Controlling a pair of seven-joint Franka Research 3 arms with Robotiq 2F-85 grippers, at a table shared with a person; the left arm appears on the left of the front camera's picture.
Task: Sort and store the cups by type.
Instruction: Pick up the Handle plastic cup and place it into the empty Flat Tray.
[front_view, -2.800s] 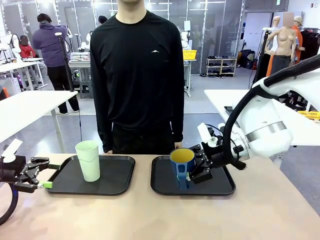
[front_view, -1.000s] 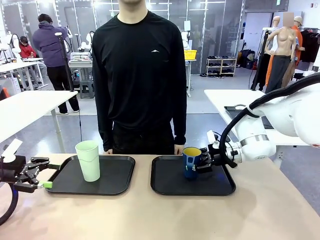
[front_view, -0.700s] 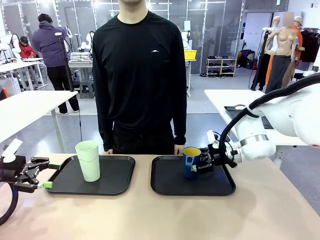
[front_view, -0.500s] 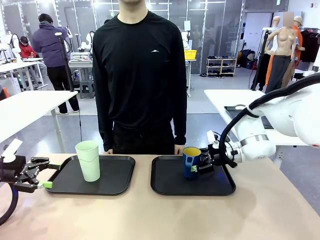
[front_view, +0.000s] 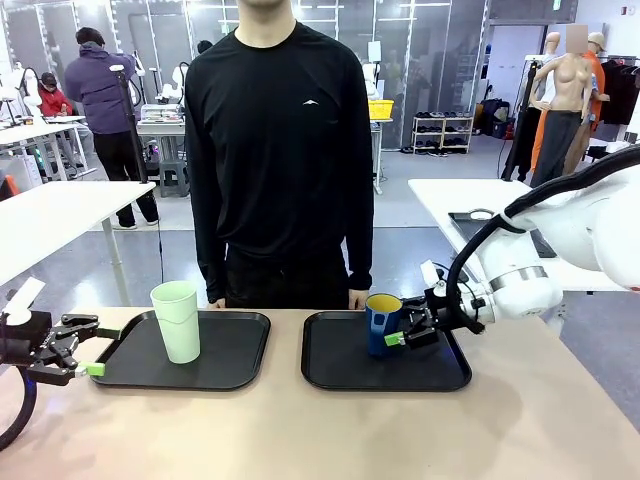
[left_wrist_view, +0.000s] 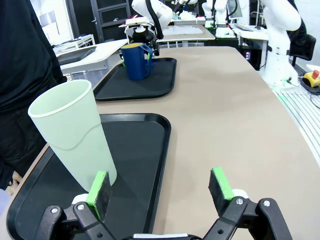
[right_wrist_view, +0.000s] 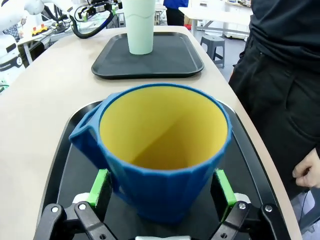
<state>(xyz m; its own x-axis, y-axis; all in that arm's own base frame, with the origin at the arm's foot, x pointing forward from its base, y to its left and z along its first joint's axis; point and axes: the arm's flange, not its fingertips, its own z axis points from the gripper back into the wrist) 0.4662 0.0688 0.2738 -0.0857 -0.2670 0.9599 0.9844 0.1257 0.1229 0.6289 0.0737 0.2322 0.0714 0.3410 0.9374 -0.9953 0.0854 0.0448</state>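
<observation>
Right pincer (right_wrist_view: 161, 192): spread wide, pads flanking the mug (right_wrist_view: 160, 155) without gripping; mug base hidden.
Mug: upright on the right tray (front_view: 330, 368).
Left pincer (left_wrist_view: 161, 186): wide, empty; tumbler (left_wrist_view: 75, 132) just ahead, on the left tray (left_wrist_view: 142, 150).
Person (front_view: 275, 150): beyond the tabletop (front_view: 330, 440).

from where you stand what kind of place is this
Probably a robotics lab or test hall: other robot arms stand at further tables, open worktables line the floor, and a shelf holds shoes.

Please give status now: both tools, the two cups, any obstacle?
Both tools open: right tool straddling dark blue handled mug standing on right black tray. Left tool beside left black tray; tall mint-green plastic tumbler upright there. No obstacle seen.
</observation>
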